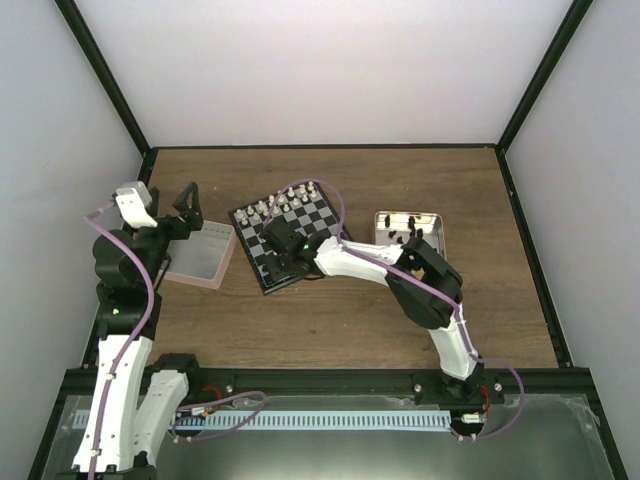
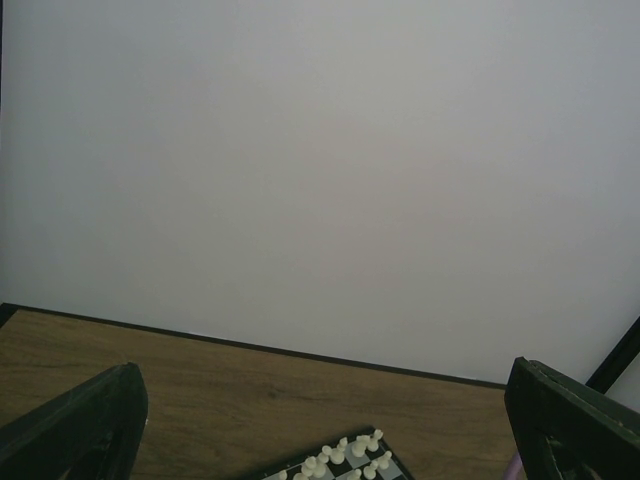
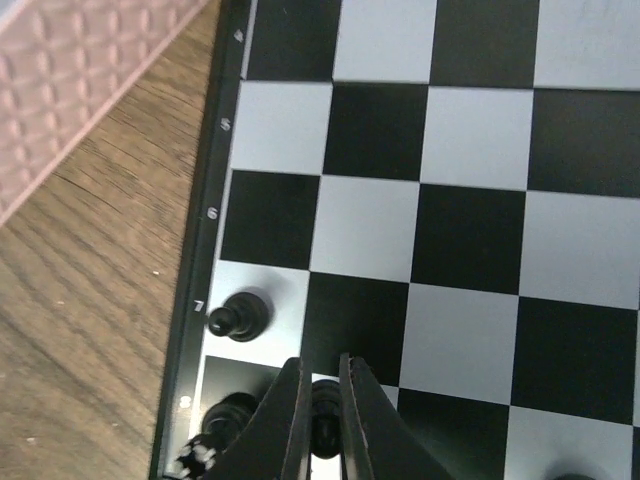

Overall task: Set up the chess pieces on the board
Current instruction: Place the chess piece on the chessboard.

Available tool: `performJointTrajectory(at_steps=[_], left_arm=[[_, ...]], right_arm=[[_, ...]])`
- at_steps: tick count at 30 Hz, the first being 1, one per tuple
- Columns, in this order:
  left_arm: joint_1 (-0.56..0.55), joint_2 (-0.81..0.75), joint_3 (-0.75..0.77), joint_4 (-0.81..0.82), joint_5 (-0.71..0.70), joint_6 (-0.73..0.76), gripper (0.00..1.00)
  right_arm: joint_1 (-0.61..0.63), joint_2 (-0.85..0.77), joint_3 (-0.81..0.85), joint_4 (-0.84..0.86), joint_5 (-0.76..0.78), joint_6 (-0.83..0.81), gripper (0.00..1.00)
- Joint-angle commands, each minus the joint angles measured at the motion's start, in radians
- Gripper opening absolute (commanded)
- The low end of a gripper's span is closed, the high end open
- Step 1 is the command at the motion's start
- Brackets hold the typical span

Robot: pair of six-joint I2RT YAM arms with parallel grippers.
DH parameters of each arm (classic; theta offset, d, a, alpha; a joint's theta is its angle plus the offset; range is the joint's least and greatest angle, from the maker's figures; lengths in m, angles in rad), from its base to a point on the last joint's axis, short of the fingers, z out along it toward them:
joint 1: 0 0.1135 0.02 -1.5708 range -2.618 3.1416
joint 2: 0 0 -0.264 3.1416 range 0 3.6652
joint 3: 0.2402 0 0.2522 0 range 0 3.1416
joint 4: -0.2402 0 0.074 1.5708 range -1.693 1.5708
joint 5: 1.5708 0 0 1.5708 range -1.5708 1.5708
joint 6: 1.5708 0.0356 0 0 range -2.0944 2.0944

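Right end effector (image 3: 321, 368) clenched on black chess piece (image 3: 322, 420) above edge-rank square of board (image 3: 470, 240), apparently for placement; left end effector (image 2: 322, 410) spread wide, empty.

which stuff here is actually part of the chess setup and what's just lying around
Job: board; white pieces; black pawn; black piece held in the right gripper; dark pieces in the metal tin.
Lying about: pink tray; the metal tin itself.
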Motion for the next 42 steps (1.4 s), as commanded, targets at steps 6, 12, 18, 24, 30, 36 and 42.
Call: performJointTrajectory(at_steps=[6, 12, 18, 24, 30, 36, 42], left_arm=[[-0.003, -0.013, -0.007, 0.023, 0.004, -0.001, 1.00], [-0.004, -0.013, -0.008, 0.024, 0.003, -0.002, 1.00], [-0.003, -0.008, -0.009, 0.024, 0.005, -0.002, 1.00], [-0.003, -0.009, -0.008, 0.025, 0.007, -0.002, 1.00], [-0.003, -0.006, -0.008, 0.025, 0.005, -0.002, 1.00], [-0.003, -0.007, -0.009, 0.025, 0.007, -0.002, 1.00], [-0.003, -0.008, -0.009, 0.024, 0.005, -0.002, 1.00]], right_arm=[[0.006, 0.070, 0.082, -0.036, 0.068, -0.017, 0.02], [0.005, 0.113, 0.108, -0.045, 0.068, -0.016, 0.04], [0.005, 0.120, 0.110, -0.041, 0.056, -0.017, 0.07], [0.005, 0.136, 0.125, -0.031, 0.044, -0.018, 0.08], [0.005, 0.135, 0.143, -0.049, 0.051, -0.014, 0.09], [0.005, 0.075, 0.150, -0.058, 0.051, 0.000, 0.27], [-0.007, -0.050, 0.135, -0.046, 0.096, 0.057, 0.32]])
